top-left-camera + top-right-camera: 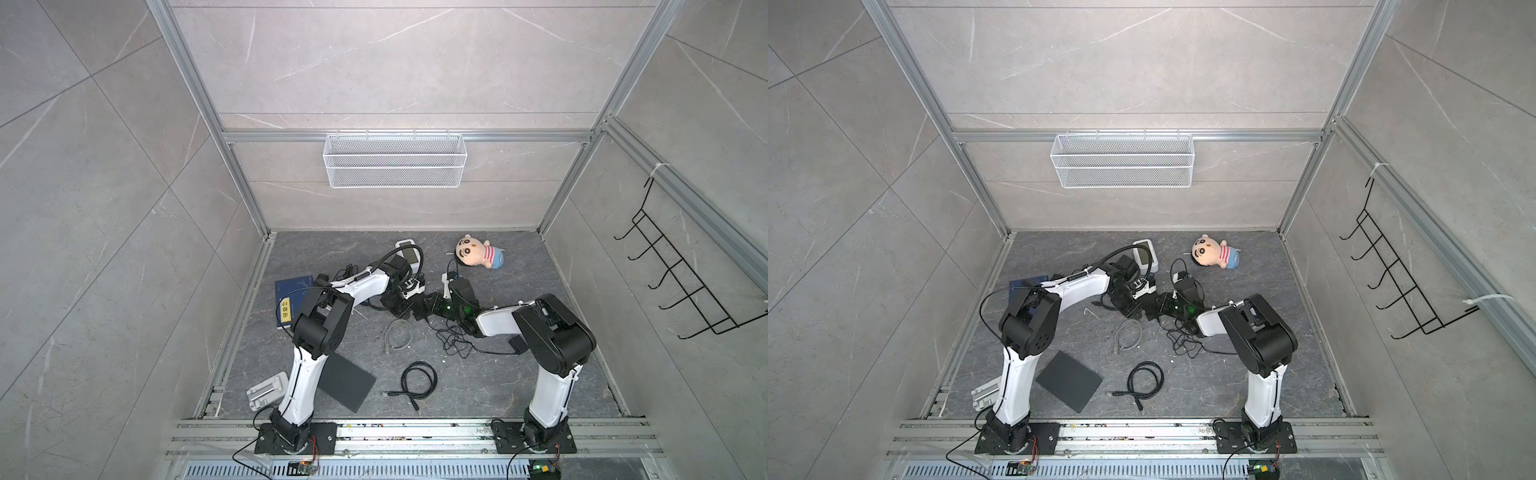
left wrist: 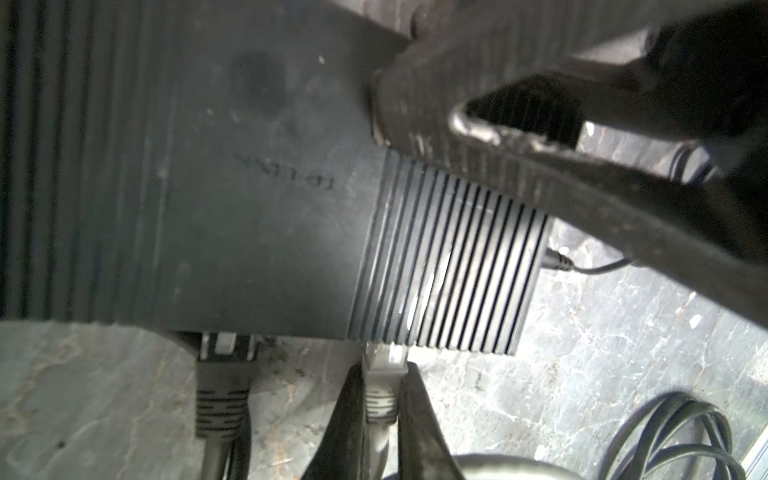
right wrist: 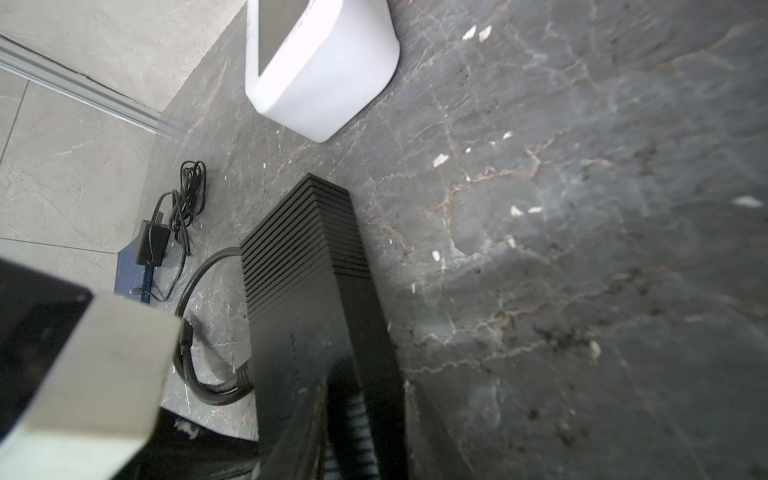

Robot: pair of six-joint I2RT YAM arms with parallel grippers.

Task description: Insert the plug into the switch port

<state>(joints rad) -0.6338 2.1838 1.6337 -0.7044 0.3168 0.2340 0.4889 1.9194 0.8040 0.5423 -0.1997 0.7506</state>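
The black ribbed switch [image 2: 266, 232] lies mid-table in both top views [image 1: 424, 306] [image 1: 1152, 308]. My left gripper [image 2: 381, 374] is shut on the grey plug [image 2: 379, 401]. The plug's clear tip sits at a port on the switch's near edge; how deep it sits I cannot tell. A black plug [image 2: 222, 386] is seated in another port beside it. My right gripper [image 3: 365, 386] is shut on the switch [image 3: 311, 270] from the opposite end, and its fingers [image 2: 540, 166] show across the switch's ribbed end. In a top view the left gripper [image 1: 405, 309] and right gripper [image 1: 438, 308] meet at the switch.
A white box-shaped device [image 3: 320, 70] stands behind the switch, a plush doll [image 1: 478, 252] to the back right. A blue book [image 1: 291, 299], a dark mat [image 1: 345, 382], the grey cable loop [image 1: 397, 334], a coiled black cable [image 1: 417, 382] and a thin cable tangle [image 1: 455, 343] lie around.
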